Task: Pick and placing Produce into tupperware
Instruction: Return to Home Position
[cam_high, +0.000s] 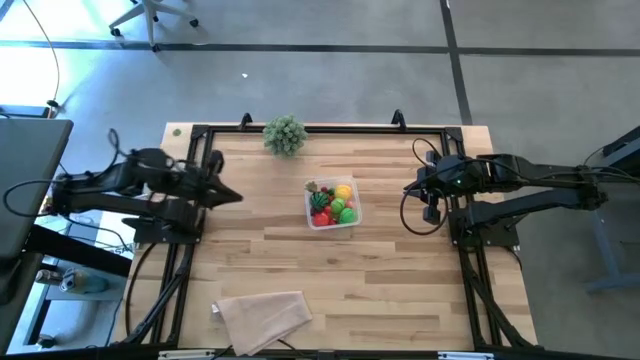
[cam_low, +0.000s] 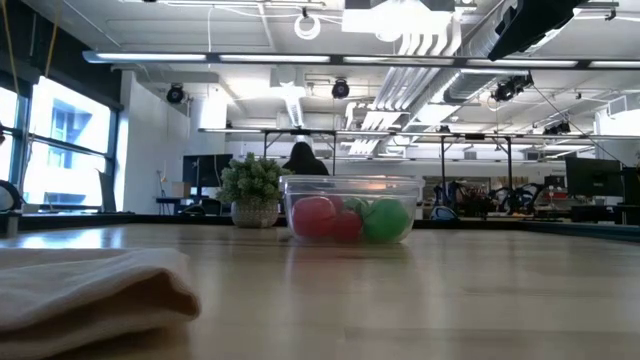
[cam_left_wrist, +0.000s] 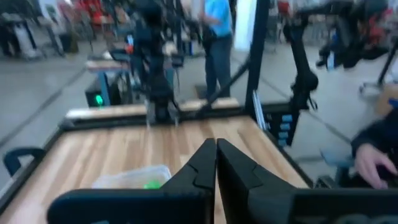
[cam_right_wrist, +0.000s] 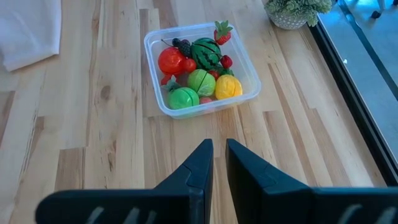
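Near the middle of the tabletop sits the clear tupperware, filled with produce: a red tomato, a striped watermelon ball, a yellow lemon, and a strawberry leaning on the rim. Bare planks lie all around it, out to the black frame rail at the far edge, where a potted plant stands. A folded beige cloth lies at the near edge. The left gripper hangs by the left side, fingers pressed together. The right gripper points at the container from well apart, its fingers nearly closed with a thin slit between them, holding nothing.
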